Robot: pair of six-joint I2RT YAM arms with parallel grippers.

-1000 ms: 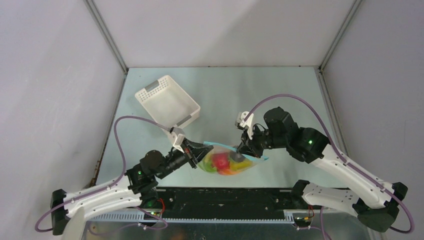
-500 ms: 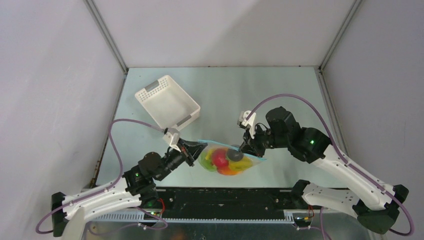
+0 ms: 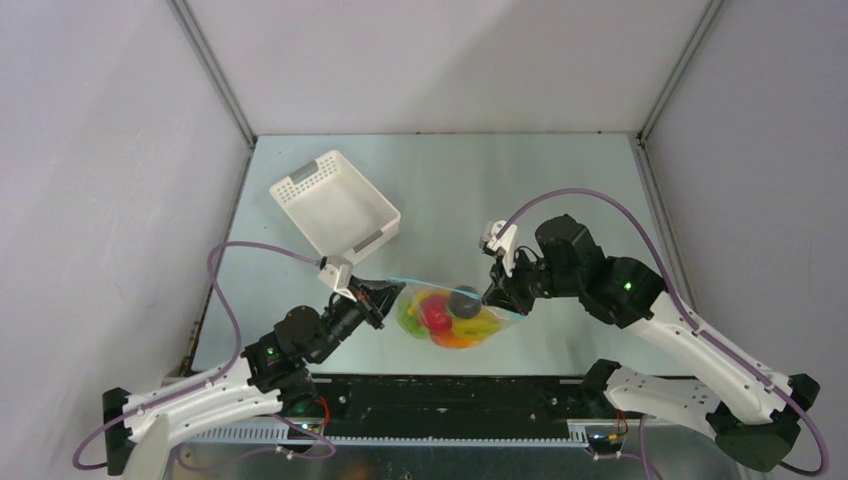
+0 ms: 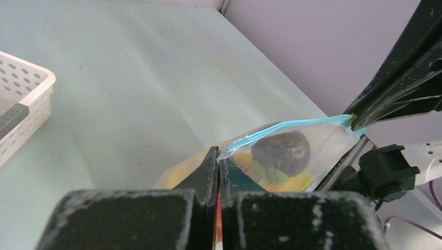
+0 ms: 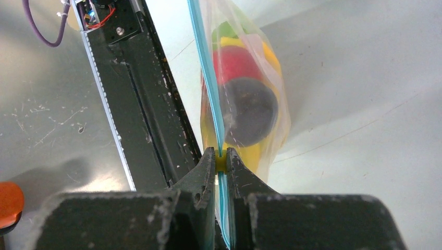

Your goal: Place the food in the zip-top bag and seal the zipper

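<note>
My two grippers share one zip-top bag point(image 4: 331, 138) close to the near edge of the table point(image 3: 520, 180). My left gripper point(image 4: 218, 162) is pinched tight on the bag's left corner. My right gripper point(image 5: 221, 159) is clamped narrow on the right end of the light blue zipper point(image 5: 204, 62), which runs taut between them. The food point(image 3: 445, 322) hangs inside: one dark purple piece point(image 3: 465, 303), one red piece point(image 3: 434, 312), plus yellow, green and orange ones too overlapped to count. Farther off, to the left, sits one white slotted basket point(image 3: 335, 203).

Blue zipper point(image 4: 284, 126), multicoloured food point(image 3: 445, 318); white basket point(image 3: 335, 205)
</note>
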